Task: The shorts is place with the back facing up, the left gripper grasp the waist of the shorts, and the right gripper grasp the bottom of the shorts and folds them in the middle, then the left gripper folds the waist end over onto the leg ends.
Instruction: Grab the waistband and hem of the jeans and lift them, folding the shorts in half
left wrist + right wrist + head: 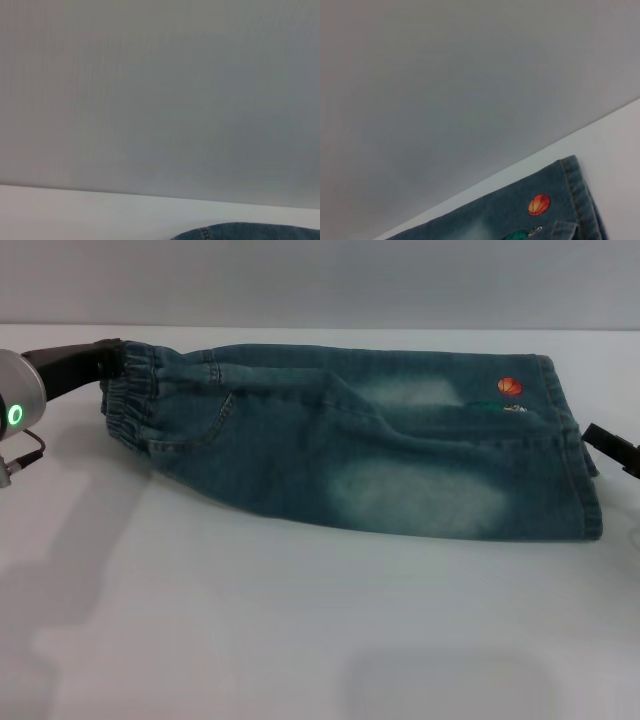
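The denim shorts (360,455) lie folded lengthwise on the white table (300,620), one back pocket facing up. Their ruffled waist (135,390) points left and the flat leg ends (582,475) point right. The orange ball print (509,387) sits near the far right corner. My left gripper (108,358), with its green light, is at the waist's far corner, its black fingers closed on the band. Right beside the hem is my right gripper (600,440), at the picture's right edge. In the wrist views a strip of the shorts (255,232) and the shorts' hem corner (520,217) with the ball print (539,204) show.
A plain grey wall (320,280) stands behind the table's far edge. White tabletop stretches in front of the shorts, with soft shadows on it at the near left and near middle.
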